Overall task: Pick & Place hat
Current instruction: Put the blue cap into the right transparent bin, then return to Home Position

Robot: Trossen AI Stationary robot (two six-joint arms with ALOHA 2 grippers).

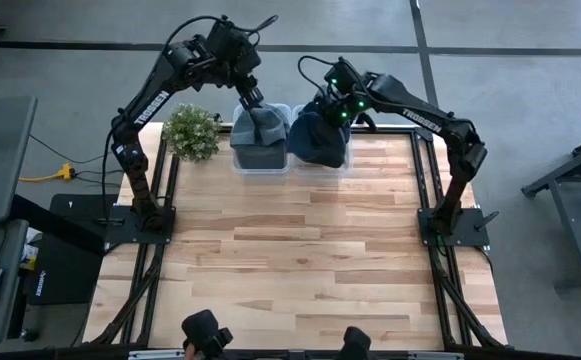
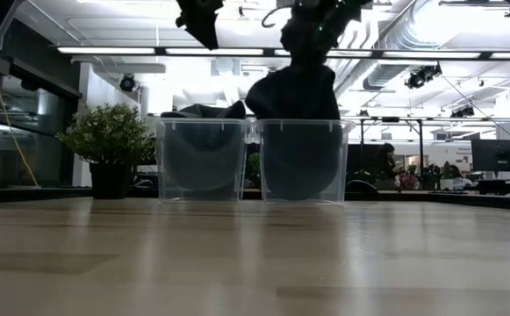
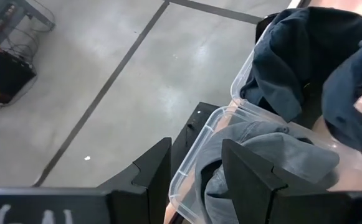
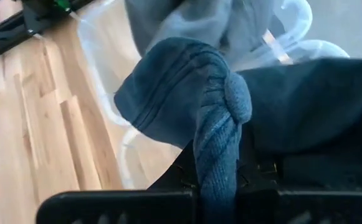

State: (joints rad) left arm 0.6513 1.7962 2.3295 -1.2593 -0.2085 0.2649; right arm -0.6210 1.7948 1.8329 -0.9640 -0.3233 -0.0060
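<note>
Holding a navy hat (image 2: 293,95) over the right clear bin (image 2: 302,162), right gripper (image 4: 219,180) clamped on its fabric.

Left gripper (image 3: 196,171), fingers apart and empty, hovers above the left bin (image 1: 260,158) containing a grey hat (image 1: 261,126); potted plant (image 1: 191,132) beside.

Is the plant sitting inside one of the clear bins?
No, the plant stands on the table, left of the two bins.

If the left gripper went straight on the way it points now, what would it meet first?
Probably the grey hat in the clear bin: the left gripper, open, points at it, though depth is unclear.
</note>
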